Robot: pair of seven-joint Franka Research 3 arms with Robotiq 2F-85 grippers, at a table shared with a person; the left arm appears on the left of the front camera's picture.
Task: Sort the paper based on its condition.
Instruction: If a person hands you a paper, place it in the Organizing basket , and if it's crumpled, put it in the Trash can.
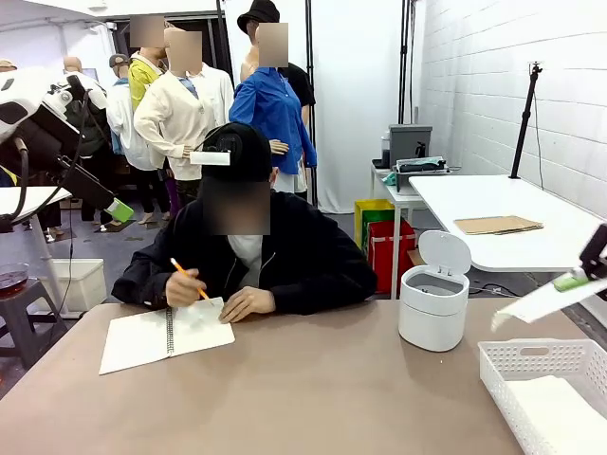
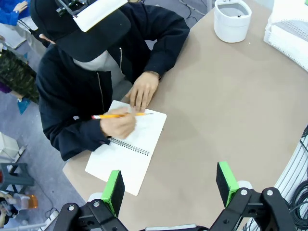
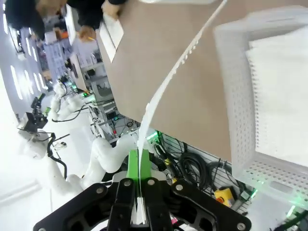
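I'm watching the right gripper [image 1: 580, 277] pinching a loose sheet of paper [image 1: 539, 303] by one edge, jaws pressed together on it. The sheet is hanging in the air out at three o'clock, up over the white perforated basket [image 1: 517, 365], which is sitting at four o'clock from the lidded white bin [image 1: 433, 305]. It is bowing along its length and drooping at the free end, so I'm judging it light, limp and easy to crease or tear, most of all along its ragged punched edge. A hold on a plain edge looks safest. More white paper [image 1: 561, 406] is lying flat in the basket. The left gripper [image 2: 171, 185] is hovering with its jaws apart and holding nothing, near the spiral notebook [image 2: 127, 154] the person [image 2: 82, 82] is writing in.
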